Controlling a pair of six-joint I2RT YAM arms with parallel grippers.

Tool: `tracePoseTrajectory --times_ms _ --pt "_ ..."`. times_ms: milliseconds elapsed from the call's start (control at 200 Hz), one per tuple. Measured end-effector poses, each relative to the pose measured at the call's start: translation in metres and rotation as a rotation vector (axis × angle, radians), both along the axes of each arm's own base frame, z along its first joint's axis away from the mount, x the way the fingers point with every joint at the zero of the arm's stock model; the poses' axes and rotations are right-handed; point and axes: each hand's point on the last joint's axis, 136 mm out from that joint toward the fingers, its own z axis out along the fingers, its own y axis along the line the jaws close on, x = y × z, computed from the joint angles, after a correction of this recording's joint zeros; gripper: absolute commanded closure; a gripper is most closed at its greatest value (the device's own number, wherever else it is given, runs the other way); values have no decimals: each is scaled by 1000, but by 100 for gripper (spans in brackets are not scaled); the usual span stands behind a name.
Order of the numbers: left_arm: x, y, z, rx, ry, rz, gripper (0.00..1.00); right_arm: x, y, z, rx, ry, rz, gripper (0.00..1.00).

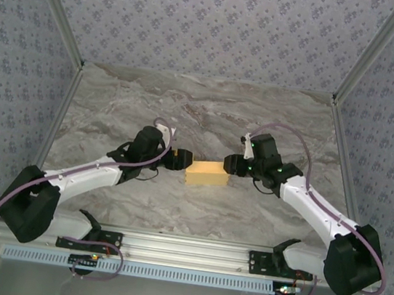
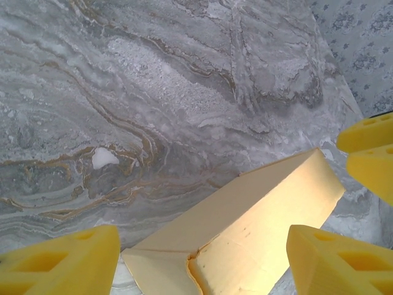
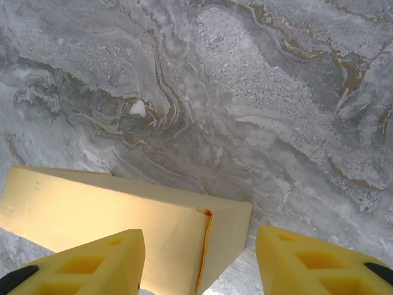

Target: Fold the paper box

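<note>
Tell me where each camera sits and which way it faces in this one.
Top external: above and behind the arm bases, looking down at the table; both arms, left claw and right claw at either end of the box.
Left wrist: on the left arm, looking down past its own fingers along the box; the other claw's fingertips show at the right edge.
Right wrist: on the right arm, looking down past its own fingers at the box's end.
Shared: all views show the box on the marble table.
</note>
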Motion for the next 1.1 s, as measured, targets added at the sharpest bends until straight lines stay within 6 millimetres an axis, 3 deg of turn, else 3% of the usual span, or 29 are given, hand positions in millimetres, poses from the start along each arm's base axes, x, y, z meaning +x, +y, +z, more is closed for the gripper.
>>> tracePoseTrajectory --times_ms 335,615,864,1099 --pt "-24 -5 -20 -21 123 -27 43 -5 7 -17 22 78 38 51" --pt "-32 -13 -32 -26 185 -56 52 -5 16 -16 56 85 63 58" --pt "-25 -21 -29 -28 181 -55 54 -1 14 -16 49 73 52 64" --pt "0 -27 -23 26 127 -27 54 15 9 -12 28 38 16 69"
